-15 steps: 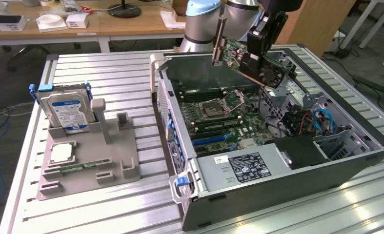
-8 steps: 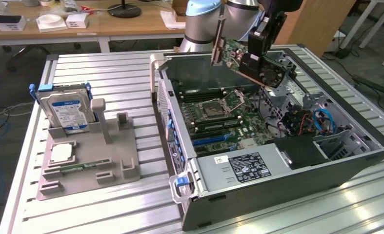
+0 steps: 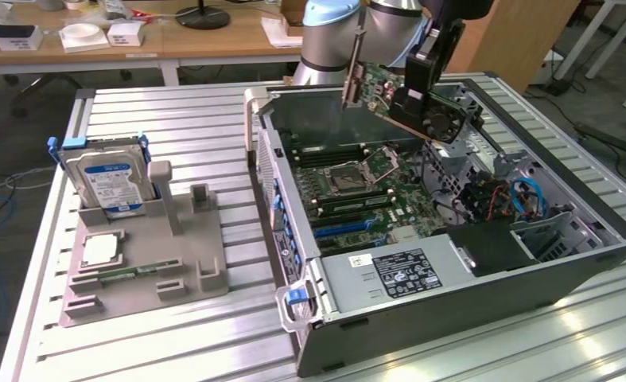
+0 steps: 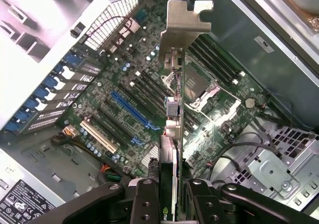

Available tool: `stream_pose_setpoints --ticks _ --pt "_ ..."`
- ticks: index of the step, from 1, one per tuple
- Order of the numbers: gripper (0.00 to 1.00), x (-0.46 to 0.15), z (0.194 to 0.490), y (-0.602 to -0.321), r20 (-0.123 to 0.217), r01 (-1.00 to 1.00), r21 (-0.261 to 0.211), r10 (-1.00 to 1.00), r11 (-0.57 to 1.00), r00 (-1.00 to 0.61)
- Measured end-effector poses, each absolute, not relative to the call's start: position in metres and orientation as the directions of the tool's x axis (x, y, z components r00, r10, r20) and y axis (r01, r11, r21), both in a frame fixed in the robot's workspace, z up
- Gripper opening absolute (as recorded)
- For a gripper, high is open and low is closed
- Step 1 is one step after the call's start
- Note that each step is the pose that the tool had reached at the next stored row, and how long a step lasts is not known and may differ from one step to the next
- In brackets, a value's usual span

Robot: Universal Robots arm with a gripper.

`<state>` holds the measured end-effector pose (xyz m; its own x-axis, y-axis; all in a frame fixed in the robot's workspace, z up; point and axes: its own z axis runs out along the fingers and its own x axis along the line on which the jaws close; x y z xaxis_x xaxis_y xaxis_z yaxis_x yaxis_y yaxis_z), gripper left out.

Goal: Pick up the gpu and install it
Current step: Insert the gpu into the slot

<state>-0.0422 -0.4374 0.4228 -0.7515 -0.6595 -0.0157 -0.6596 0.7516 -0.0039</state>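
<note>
While clenched in the gripper, the gpu hangs over the open case, upper centre of the exterior view.
Its long axis runs away from the gripper; the blue slot lies alongside, apart.

The gpu's bracket is bare matt metal. The fingers are matt black metal. The ribbed surface looks like brushed aluminium. The fixture at the exterior view's lower left is matt grey plastic, and the hard drive's label is glossy.
</note>
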Motion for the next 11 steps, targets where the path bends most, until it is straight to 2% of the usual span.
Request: stream_pose_setpoints --ticks 11 --pt "0.27 -0.0429 0.4228 -0.4378 -0.016 -0.701 -0.004 -0.701 0.713 -0.713"
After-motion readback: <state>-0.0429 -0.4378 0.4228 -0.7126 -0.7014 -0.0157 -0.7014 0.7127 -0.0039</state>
